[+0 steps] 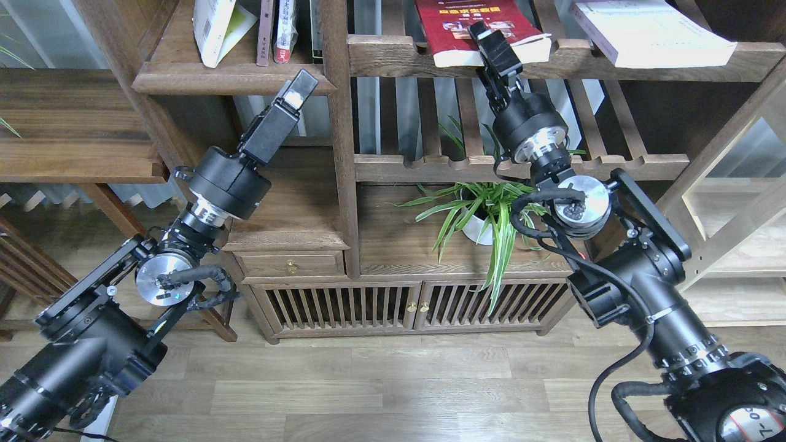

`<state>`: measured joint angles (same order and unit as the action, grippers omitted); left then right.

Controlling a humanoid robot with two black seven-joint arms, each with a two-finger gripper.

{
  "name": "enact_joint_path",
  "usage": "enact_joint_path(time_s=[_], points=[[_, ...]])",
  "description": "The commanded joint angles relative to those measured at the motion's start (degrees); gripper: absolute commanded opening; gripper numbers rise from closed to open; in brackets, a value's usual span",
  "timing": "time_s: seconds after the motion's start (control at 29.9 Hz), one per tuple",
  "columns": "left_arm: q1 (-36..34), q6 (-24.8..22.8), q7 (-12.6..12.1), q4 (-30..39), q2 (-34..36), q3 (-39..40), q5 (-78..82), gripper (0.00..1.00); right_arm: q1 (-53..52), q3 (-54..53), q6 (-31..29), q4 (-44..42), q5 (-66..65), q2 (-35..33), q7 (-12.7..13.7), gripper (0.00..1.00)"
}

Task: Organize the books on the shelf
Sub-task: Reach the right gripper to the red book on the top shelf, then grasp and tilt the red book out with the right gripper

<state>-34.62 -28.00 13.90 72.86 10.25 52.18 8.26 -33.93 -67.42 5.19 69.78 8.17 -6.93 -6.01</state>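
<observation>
We are seeing the red book (pixel 473 24) lying flat right of the shelf (pixel 230 77), overhanging a slatted rail; the white book (pixel 651 31) is lying further right; the yellow-green book (pixel 215 27) is leaning on the shelf.

You see a dark-brown wooden shelf (pixel 233 80) with visible grain and a satin finish; the red book (pixel 457 24) has a glossy cover (pale paper page edges below) — your right gripper (pixel 485 34) looks like matt black plastic.
</observation>
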Motion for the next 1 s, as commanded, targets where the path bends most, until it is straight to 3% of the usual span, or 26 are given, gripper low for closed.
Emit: enact_joint_path(time_s=[0.0,0.17,0.23,0.3,0.37,0.74,0.97], points=[[-0.01,0.0,-0.01,0.0,0.03,0.02,0.0,0.99,-0.08,-0.43,-0.27,0.1,0.0,-0.01,-0.14,0.64],[-0.01,0.0,-0.1,0.0,0.03,0.02,0.0,0.99,-0.08,-1.4,-2.9,0.62,0.0,-0.28,-0.14,0.39],[-0.01,0.0,-0.1,0.0,0.03,0.02,0.0,0.99,0.44,-1.49,-6.32,0.62,-0.09,-0.54,-0.14,0.25],[-0.01,0.0,-0.1,0.0,0.03,0.02,0.0,0.99,1.05,-1.66,-12.72,0.45,-0.18,-1.15,-0.23,0.03],[-0.01,0.0,-0.1,0.0,0.03,0.02,0.0,0.99,2.11,-1.49,-17.21,-0.16,-0.26,-1.68,-0.14,0.03],[-0.01,0.0,-0.1,0.0,-0.06,-0.15,0.09,0.99,4.92,-3.68,-18.64,0.62,-0.18,-1.77,-0.41,0.03],[-0.01,0.0,0.16,-1.93,-0.94,-0.06,-1.93,0.99,8.17,-3.86,-24.95,2.29,-0.09,-1.6,-0.41,0.03]])
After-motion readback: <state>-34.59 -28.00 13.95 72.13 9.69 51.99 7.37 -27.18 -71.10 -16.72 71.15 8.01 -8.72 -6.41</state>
